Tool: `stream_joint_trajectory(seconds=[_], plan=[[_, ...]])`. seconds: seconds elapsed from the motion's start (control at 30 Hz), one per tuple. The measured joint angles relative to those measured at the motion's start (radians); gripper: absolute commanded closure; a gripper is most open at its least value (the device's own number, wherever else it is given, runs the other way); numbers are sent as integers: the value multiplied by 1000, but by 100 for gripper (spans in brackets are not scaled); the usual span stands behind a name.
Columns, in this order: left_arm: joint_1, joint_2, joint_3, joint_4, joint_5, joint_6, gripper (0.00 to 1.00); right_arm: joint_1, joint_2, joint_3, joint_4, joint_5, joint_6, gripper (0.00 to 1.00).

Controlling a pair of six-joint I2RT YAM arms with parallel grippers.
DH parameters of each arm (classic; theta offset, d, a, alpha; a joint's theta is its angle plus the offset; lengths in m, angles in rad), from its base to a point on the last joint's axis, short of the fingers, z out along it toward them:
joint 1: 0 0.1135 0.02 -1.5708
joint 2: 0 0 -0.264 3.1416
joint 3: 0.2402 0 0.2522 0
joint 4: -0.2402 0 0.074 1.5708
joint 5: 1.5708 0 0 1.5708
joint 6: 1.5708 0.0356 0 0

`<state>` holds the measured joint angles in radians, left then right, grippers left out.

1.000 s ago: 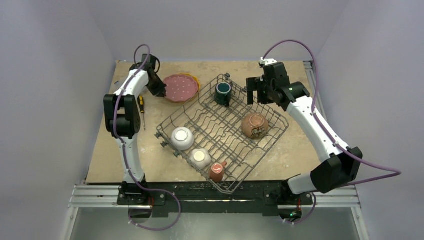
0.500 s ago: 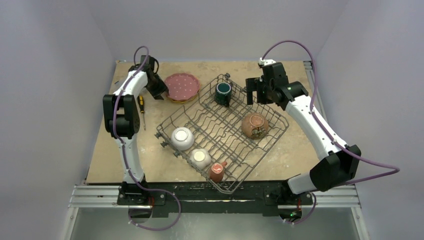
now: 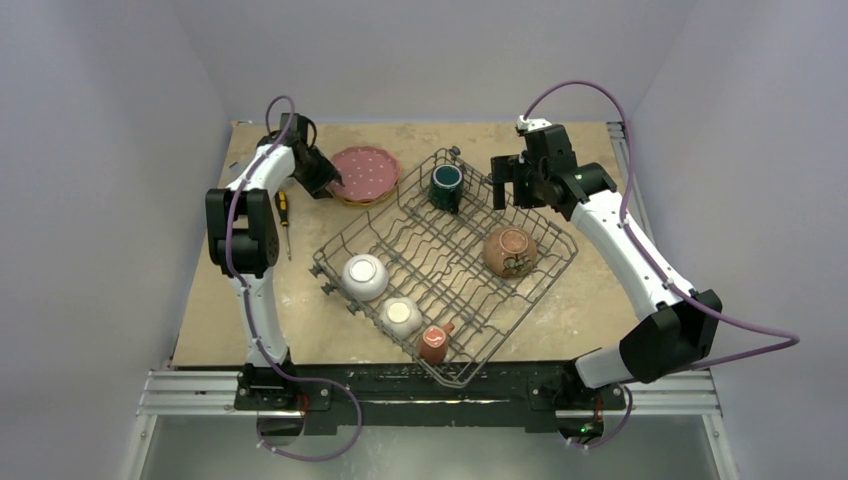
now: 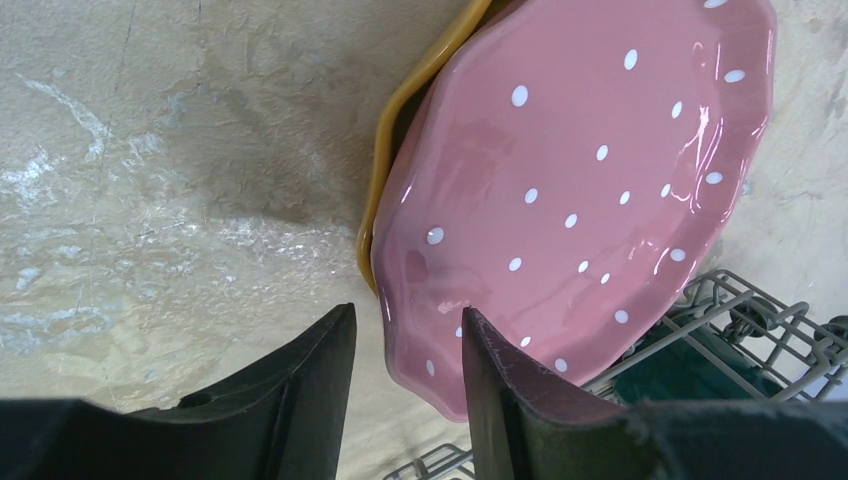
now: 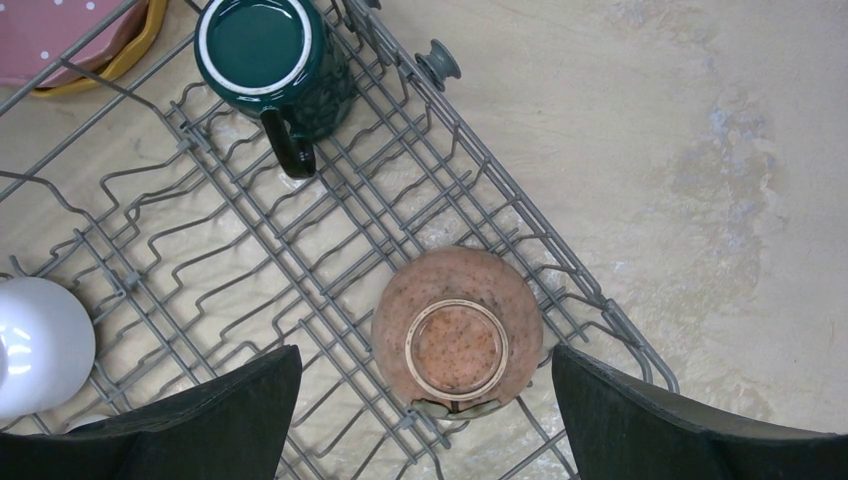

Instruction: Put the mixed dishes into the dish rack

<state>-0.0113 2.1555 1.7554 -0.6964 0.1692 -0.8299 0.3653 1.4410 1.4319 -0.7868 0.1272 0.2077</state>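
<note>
The pink white-dotted plate [image 3: 365,172] lies on the yellow plate [image 3: 346,198] on the table, just left of the dish rack [image 3: 455,262]. My left gripper [image 3: 324,181] is open at the plates' left edge. In the left wrist view the pink plate's [image 4: 580,180] rim sits between the parted fingers of the left gripper [image 4: 407,315]. My right gripper [image 5: 425,350] hangs wide open above the upturned brown bowl [image 5: 457,330]. The rack also holds the dark teal mug [image 3: 446,186], white bowl [image 3: 364,276], small floral bowl [image 3: 401,316] and red-and-white mug [image 3: 434,343].
A screwdriver [image 3: 283,214] lies on the table right of the left arm. The rack sits diagonally across the middle of the table, its back-left side beside the plates. Purple cables loop over both arms. Walls close in on three sides.
My left gripper has gone from shut to open at the pink plate's rim. The plate has shifted slightly. The right arm has barely moved.
</note>
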Motion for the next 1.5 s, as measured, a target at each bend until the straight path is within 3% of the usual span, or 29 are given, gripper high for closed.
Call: stream_joint_trajectory(seconds=[0.43,0.8,0.97,1.03,1.23,1.5], plan=[[1,0,-31,1,1,-50,58,0,0,0,2,-14,0,5],[1,7,-43,37,6,-72,71,0,0,-5,3,-14,0,5],[3,7,-64,67,20,-85,70,0,0,-8,3,-14,0,5],[5,7,-68,74,27,-94,73,0,0,-9,3,-14,0,5],[11,6,-72,79,41,-102,100,0,0,-9,3,-15,0,5],[18,-2,-84,98,65,-106,100,0,0,-9,3,-15,0,5]])
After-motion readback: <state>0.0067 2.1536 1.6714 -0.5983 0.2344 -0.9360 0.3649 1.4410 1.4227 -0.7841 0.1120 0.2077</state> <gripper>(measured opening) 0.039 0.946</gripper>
